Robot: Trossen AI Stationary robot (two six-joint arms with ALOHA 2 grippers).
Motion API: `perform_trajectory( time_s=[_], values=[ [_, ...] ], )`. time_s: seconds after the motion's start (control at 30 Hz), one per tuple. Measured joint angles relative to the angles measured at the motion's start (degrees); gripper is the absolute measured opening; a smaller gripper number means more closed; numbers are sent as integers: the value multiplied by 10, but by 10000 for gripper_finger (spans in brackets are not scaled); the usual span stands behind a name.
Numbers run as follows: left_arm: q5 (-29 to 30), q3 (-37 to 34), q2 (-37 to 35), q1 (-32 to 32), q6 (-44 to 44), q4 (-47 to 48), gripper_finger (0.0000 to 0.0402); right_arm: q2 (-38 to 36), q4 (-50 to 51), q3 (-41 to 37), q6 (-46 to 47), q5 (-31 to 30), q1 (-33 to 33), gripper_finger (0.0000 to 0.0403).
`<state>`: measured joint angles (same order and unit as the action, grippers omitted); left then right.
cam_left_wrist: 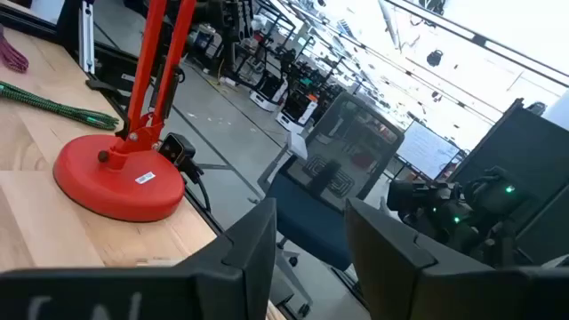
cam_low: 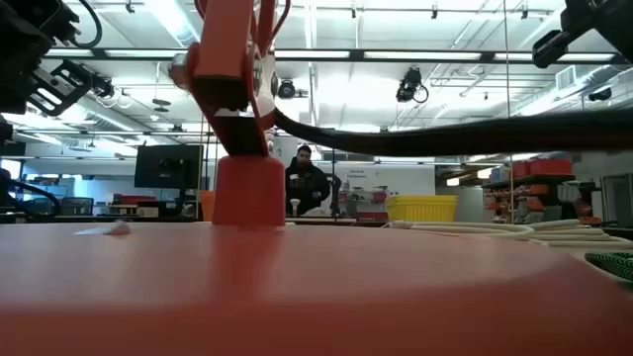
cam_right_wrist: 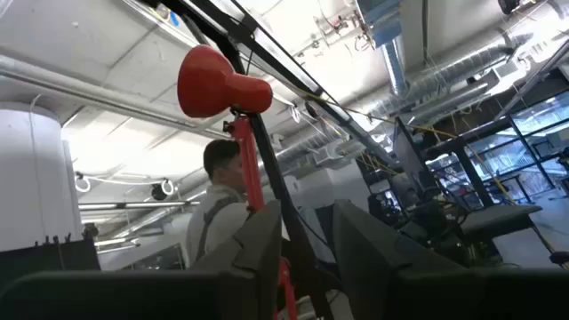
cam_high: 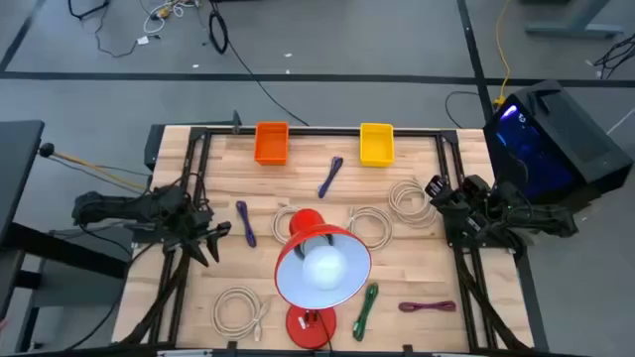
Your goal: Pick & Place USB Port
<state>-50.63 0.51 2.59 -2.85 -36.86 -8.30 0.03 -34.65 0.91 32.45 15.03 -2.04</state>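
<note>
Hovering at about 9 o'clock on the table, the left gripper [cam_high: 210, 241] has its fingers [cam_left_wrist: 253, 258] spread a bit with nothing between them. Over at 3 o'clock the right gripper [cam_high: 444, 203] is the same deal: a small gap, holding nothing, lifted off the wood near the coiled white cables [cam_high: 407, 198]. The USB cables are scattered about, with a purple one [cam_high: 245, 224] just beside the left gripper. The red lamp [cam_high: 319, 266] covers the middle, so whatever's under its shade is probably more cable, hard to say.
</note>
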Motion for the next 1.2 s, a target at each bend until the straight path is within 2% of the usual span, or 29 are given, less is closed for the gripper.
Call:
perform_trajectory(
  time_s=[1.2],
  values=[
    [0,0,0,0,8,0,142,0,0,0,0,0,0,105]
  ],
)
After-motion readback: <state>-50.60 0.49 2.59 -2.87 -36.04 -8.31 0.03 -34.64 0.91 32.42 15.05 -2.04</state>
